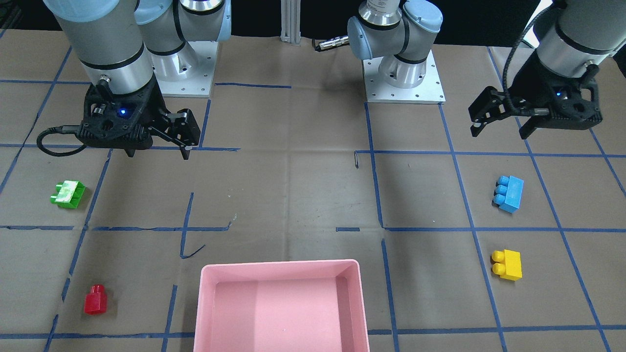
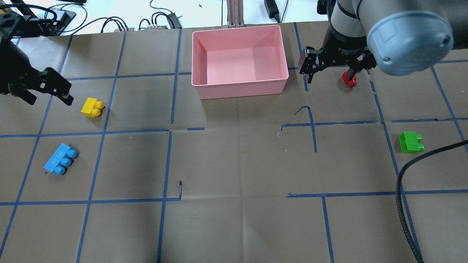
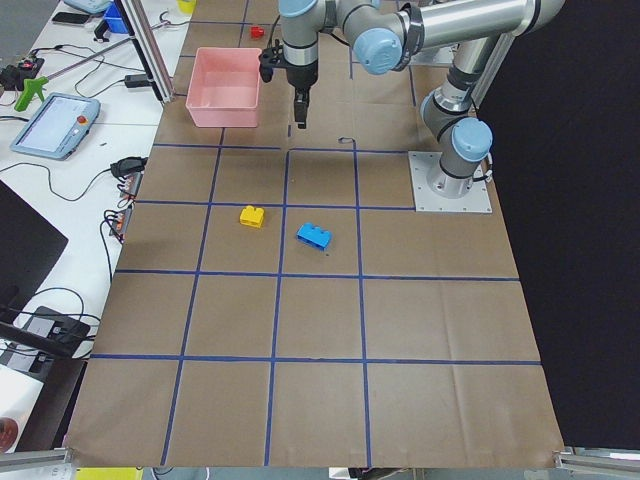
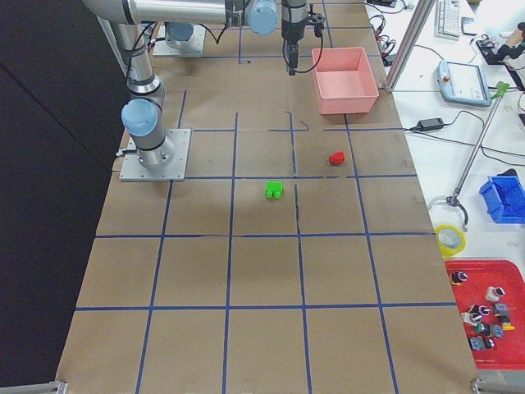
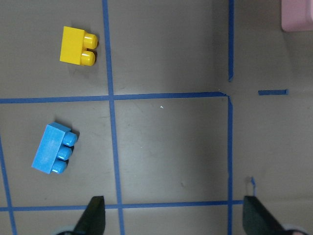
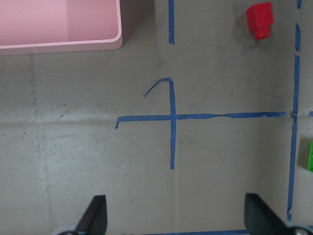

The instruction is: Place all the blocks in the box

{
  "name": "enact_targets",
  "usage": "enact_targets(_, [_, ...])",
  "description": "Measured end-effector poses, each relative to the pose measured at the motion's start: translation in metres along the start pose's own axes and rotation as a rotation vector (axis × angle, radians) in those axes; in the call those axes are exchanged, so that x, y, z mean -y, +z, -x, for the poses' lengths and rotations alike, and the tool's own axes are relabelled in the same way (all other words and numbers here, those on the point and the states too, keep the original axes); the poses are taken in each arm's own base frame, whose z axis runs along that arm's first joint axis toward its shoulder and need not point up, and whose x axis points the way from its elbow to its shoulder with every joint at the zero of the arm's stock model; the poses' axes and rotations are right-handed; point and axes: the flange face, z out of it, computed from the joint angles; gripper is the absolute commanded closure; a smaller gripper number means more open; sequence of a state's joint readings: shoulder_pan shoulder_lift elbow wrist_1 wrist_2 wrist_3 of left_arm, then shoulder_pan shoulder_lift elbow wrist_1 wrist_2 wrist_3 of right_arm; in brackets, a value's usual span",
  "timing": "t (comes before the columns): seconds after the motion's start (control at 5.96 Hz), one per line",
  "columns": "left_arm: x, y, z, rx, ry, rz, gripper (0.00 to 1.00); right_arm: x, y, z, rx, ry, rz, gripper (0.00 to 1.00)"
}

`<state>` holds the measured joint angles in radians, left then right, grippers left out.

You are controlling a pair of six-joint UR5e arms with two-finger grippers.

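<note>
Presently, all four bricks lie on the brown paper table cover (image 2: 234, 164), outside the shallow rectangular pink plastic tray (image 2: 241, 89). The tray sits at the table edge farthest from the robot, about midway along it. Blue tape lines (image 2: 91, 201) divide the paper into squares.

Left side: the two-stud yellow plastic brick (image 2: 92, 107) and the longer three-stud blue plastic brick (image 2: 60, 159) lie on their sides, studs pointing sideways. They are well apart from each other and from the tray, the blue one nearer the robot. The left gripper (image 2: 49, 95) hangs above the paper, left of the yellow brick in the overhead view. Its fingers are spread wide and hold nothing.

Right side: the small red plastic brick (image 6: 259, 18) lies near the tray's right end wall. The green studded plastic brick (image 2: 411, 142) lies farther right and nearer the robot, well apart from the red one. The right gripper (image 2: 330, 75) hangs between the tray and the red brick, fingers spread wide, holding nothing. One finger overlaps the red brick in the overhead view, but the right wrist view shows that brick clear of both fingertips.
</note>
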<state>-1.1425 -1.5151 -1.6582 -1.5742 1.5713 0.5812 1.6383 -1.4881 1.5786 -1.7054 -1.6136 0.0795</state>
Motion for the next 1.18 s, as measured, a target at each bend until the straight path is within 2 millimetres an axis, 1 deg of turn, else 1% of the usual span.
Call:
enact_targets(0.17, [-0.017, 0.005, 0.033, -0.007, 0.118, 0.005, 0.01, 0.002, 0.0, 0.0, 0.004, 0.003, -0.003, 0.0])
enact_targets(0.34, [-0.03, 0.008, 0.063, -0.011, 0.253, 0.004, 0.01, 0.004, 0.002, -0.006, 0.001, 0.012, -0.005, 0.0])
enact_targets(0.5, [-0.038, 0.014, 0.088, -0.012, 0.36, 0.001, 0.01, 0.008, 0.005, -0.021, -0.004, -0.008, -0.002, 0.0])
enact_targets(0.67, [-0.041, 0.027, 0.104, -0.004, 0.407, -0.007, 0.01, 0.018, 0.01, -0.055, -0.003, -0.073, -0.002, 0.0])
enact_targets(0.84, [-0.039, 0.053, 0.111, 0.02, 0.421, -0.024, 0.01, 0.028, 0.018, -0.105, 0.0, -0.112, 0.0, 0.01])
enact_targets(1.01, [-0.036, 0.088, 0.115, 0.051, 0.426, -0.043, 0.01, 0.028, 0.029, -0.151, 0.001, -0.113, 0.01, 0.01])
enact_targets(1.18, [-0.034, 0.122, 0.117, 0.075, 0.427, -0.059, 0.01, 0.024, 0.042, -0.188, -0.002, -0.138, 0.008, 0.01])
